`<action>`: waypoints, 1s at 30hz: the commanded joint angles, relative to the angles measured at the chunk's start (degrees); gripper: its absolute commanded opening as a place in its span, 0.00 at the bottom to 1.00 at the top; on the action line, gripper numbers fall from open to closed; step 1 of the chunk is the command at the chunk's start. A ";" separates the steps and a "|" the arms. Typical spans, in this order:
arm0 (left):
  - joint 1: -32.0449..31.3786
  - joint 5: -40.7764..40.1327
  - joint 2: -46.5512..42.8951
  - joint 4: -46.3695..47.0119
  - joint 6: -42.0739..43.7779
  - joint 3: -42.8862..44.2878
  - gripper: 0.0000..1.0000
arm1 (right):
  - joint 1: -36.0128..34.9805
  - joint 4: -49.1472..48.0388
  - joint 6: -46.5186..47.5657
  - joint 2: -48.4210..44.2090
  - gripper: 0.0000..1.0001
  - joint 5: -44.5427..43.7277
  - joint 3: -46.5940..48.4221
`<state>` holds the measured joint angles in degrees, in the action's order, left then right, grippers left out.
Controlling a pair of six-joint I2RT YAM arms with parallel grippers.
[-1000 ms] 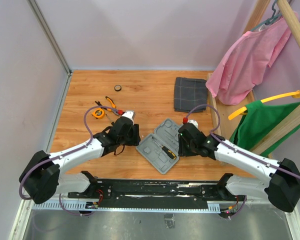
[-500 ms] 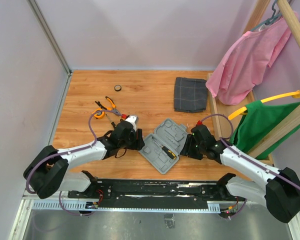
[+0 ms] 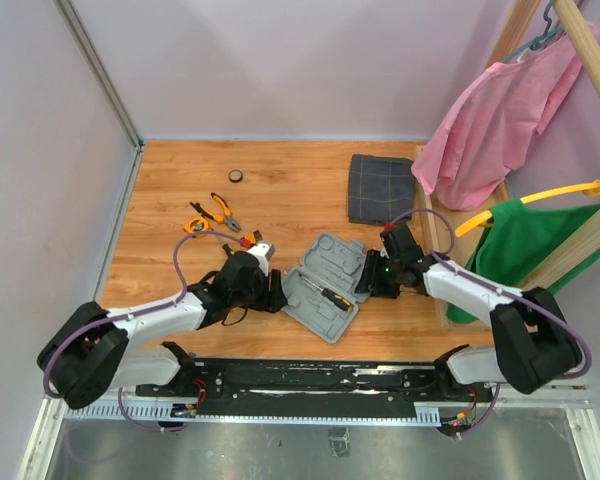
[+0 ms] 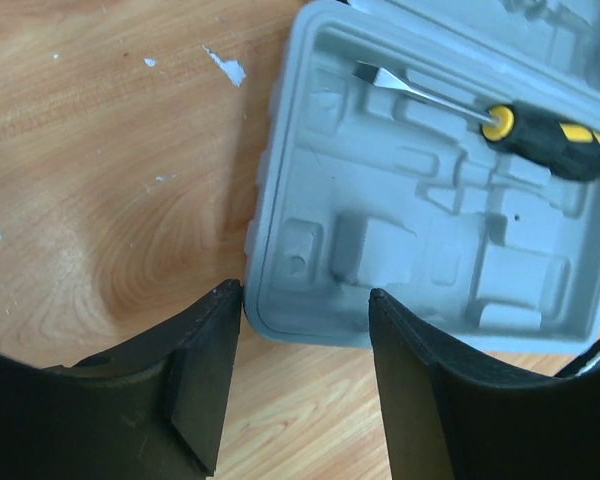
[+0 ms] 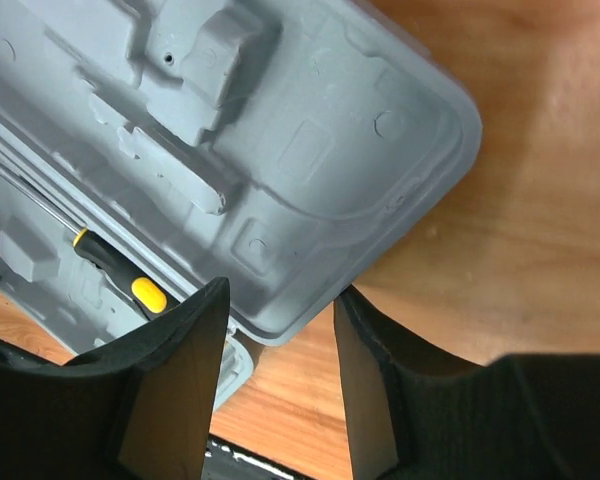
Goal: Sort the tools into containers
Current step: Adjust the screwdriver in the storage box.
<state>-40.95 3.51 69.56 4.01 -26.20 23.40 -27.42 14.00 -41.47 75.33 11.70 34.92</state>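
Table [image 3: 300, 190]: wood top, both arms reaching in toward the middle.
Case [image 3: 332, 258]: grey, lying open and flat at the centre of the near part of the table, skewed to the table edge, moulded insides up.
Screwdriver [image 3: 332, 297]: yellow-and-black handle, lying in a groove of the case's near half. Nothing else sits in the case.
Left gripper [image 3: 277, 287]: low at the case's left side. In the wrist view the fingers [image 4: 205, 370] stand apart with nothing clamped. The rim of the near half crosses the gap between their tips. Contact with the rim: cannot tell.
Right gripper [image 3: 364, 277]: low at the case's right side. Fingers [image 5: 175, 385] apart, nothing clamped. A rounded corner of the far half lies in the gap. Contact: cannot tell.
Pliers [image 3: 220, 207]: orange handles, on the wood left of and beyond the case, well apart from it.
Tape measure [image 3: 194, 227]: round, orange, just beside the pliers on their near left.
Other small tools by the pliers: too small to name.
Cloth [image 3: 380, 188]: dark checked, folded, beyond the case toward the right.
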 commanded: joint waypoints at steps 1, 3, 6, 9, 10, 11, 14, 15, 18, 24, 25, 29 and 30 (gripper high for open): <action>-1.17 2.40 -3.95 -0.61 -0.97 -0.66 0.58 | 1.23 -0.19 9.09 5.69 0.47 4.04 6.91; -3.07 1.96 -4.85 -1.07 -1.76 -0.63 0.58 | 1.23 0.74 12.02 8.66 0.47 5.10 9.83; -7.17 0.79 -4.55 -1.05 -3.34 -0.26 0.58 | 1.23 2.75 15.30 12.60 0.48 5.25 14.60; -10.94 -0.67 -2.95 -1.68 -4.94 0.59 0.58 | 1.23 4.60 17.37 15.68 0.48 3.35 19.17; -11.78 -1.22 -2.48 -2.10 -5.34 0.72 0.58 | 1.23 5.81 18.29 16.67 0.49 2.46 20.59; -12.34 -2.00 -2.13 -2.66 -5.74 0.77 0.58 | 1.23 6.67 18.96 17.71 0.49 1.56 21.84; -12.66 -5.24 -2.10 -6.56 -6.87 0.65 0.58 | 1.23 9.60 21.00 18.75 0.50 -1.01 24.45; -12.66 -6.19 -2.64 -7.93 -7.04 0.62 0.58 | 1.23 10.40 21.76 18.54 0.51 -2.01 24.61; -12.66 -9.14 -6.66 -12.18 -8.06 0.79 0.61 | 1.22 12.29 23.62 15.82 0.60 -5.61 23.87; -12.62 -14.42 -13.98 -18.28 -4.00 6.47 0.65 | 1.23 13.78 25.63 7.11 0.65 -9.39 22.78; -12.66 -15.31 -14.35 -18.17 -2.33 7.81 0.65 | 1.23 13.27 25.72 5.79 0.65 -8.40 22.58; -12.58 -21.26 -12.95 -16.61 4.52 12.93 0.64 | 1.23 7.13 24.80 -1.43 0.60 -7.25 19.75; -12.58 -22.10 -12.02 -15.91 6.37 14.20 0.64 | 1.23 3.81 24.90 -3.10 0.60 -6.56 18.72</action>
<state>-53.34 -11.33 56.14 -13.06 -27.81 32.51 -26.55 24.25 -17.50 77.78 4.91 56.71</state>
